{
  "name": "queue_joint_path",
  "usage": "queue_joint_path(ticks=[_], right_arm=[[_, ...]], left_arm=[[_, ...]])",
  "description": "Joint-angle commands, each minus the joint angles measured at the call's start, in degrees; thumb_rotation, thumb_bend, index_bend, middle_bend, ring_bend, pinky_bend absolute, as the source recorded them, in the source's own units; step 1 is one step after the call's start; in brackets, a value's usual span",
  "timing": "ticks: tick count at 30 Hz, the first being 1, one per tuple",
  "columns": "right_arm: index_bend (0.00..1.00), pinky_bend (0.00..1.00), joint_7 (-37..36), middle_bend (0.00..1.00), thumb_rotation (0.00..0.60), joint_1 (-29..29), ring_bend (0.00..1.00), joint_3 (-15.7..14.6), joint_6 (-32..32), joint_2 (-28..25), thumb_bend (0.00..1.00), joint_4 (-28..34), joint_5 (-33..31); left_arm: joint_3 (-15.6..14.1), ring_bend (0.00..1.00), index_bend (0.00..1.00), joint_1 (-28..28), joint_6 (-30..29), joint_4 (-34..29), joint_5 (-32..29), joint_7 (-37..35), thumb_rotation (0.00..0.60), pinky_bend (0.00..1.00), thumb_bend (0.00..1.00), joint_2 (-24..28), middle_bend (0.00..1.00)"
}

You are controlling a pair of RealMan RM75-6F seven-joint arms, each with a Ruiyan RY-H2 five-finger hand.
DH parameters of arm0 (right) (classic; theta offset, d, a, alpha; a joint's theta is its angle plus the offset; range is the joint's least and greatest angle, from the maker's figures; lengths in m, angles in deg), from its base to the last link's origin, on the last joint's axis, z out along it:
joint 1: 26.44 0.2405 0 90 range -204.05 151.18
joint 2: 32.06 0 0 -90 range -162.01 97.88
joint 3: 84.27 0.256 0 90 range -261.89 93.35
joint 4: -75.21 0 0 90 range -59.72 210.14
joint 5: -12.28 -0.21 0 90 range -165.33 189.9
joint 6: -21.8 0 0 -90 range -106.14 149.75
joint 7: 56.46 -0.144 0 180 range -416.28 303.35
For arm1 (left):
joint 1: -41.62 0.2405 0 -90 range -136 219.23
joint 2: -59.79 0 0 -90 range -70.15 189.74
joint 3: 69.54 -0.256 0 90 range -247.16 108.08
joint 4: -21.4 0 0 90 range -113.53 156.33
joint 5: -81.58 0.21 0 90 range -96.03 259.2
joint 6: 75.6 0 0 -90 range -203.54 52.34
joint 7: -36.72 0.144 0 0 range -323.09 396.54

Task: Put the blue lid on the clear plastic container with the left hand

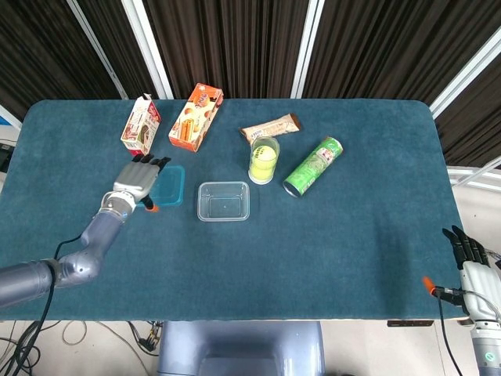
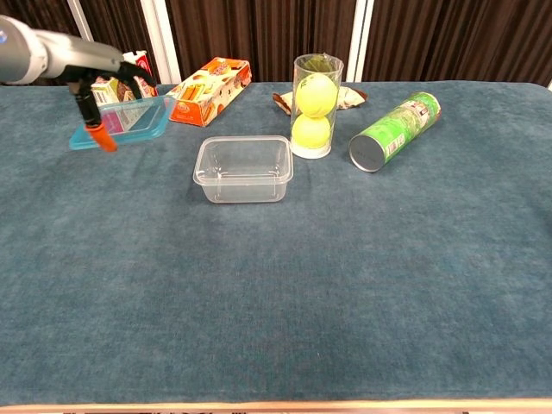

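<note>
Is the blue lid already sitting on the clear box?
No, the blue lid is held up above the table by the left hand, well to the left of the open clear plastic container.

The blue lid is up off the worktop — a translucent, rounded-rectangle piece, gripped by the left hand at its left edge and carried roughly level, tilted slightly. In the head view it sits just left of the clear plastic container, not yet over it. The container — a shallow, see-through rectangular tub with rounded corners — stands upright and open on the teal worktop, empty, near the middle.
</note>
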Motion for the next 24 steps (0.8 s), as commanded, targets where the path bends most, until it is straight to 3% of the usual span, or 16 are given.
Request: queue_joint_path(ticks=[1,13,24], right_arm=[[0.10,0.00,0.00,0.00,0.600,-0.05,0.00,0.09,0.07,0.02,0.29,0.02,-0.16],[0.10,0.00,-0.41,0.00,0.600,-0.12,0.00,0.69,-0.21,-0.07,0.29,0.15,-1.62],[0.10,0.00,-0.45,0.00,0.600,-0.16,0.00,0.76,-0.27,-0.09,0.29,0.17,-1.67]], left_arm=[[-0.01,0.00,0.05,-5.10,-1.08,-1.79,-6.42,3.41,0.600,0.00,0.13,-0.34,0.31],[0.04,0.00,0.06,-15.63,-2.95,-1.40,-20.81,8.25,0.600,0.00,0.13,-4.98,0.31],[0.27,0.00,0.07,-17.82,-5.92,0.01,-22.45,8.74,0.600,0.00,0.13,-8.90,0.30]])
